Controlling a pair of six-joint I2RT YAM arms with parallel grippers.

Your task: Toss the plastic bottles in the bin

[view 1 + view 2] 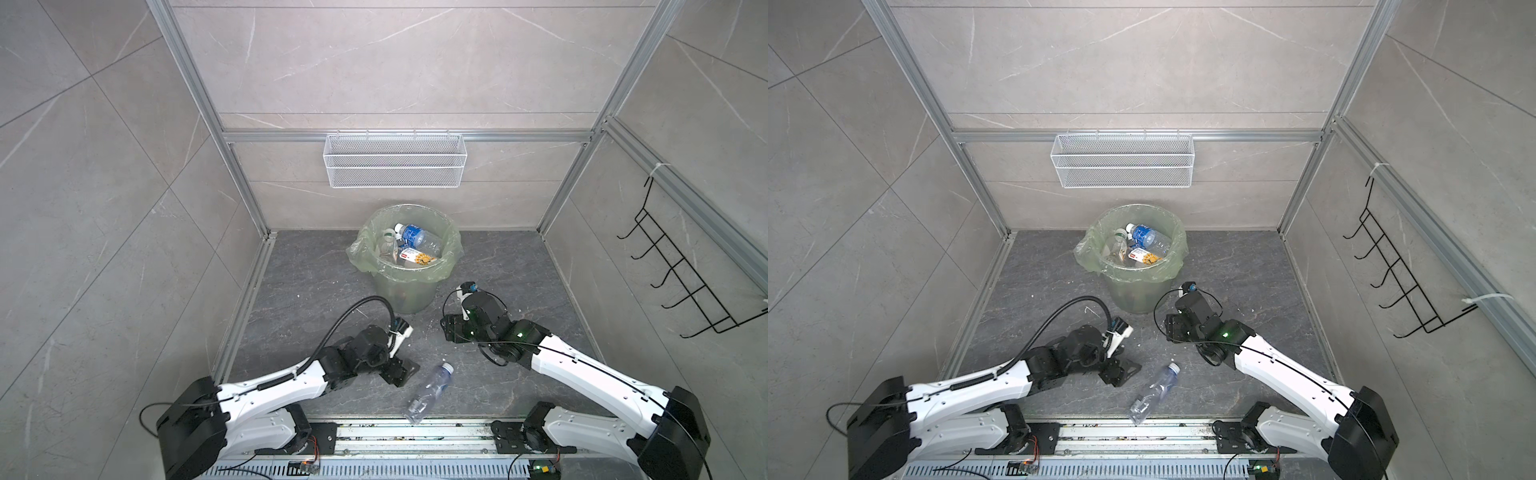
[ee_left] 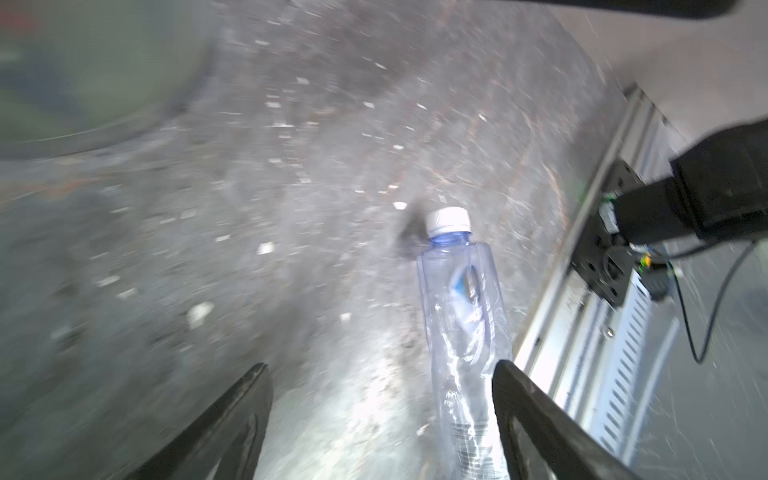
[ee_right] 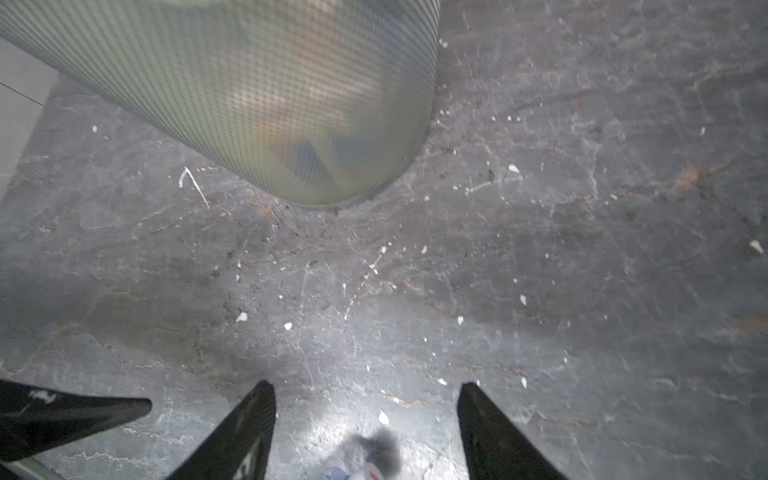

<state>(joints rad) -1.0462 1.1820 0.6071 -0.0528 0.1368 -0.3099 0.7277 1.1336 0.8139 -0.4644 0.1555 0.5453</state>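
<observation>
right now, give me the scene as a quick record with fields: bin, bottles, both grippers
bin: pale-green bucket, upright, bag folded over its rim
bottles in bin: several; a blue-labelled bottle lies on top
floor bottle: clear, white cap, on its side by the front rail
left gripper: open, empty, close beside the floor bottle
right gripper: open, empty, pointing down near the bin's base
</observation>
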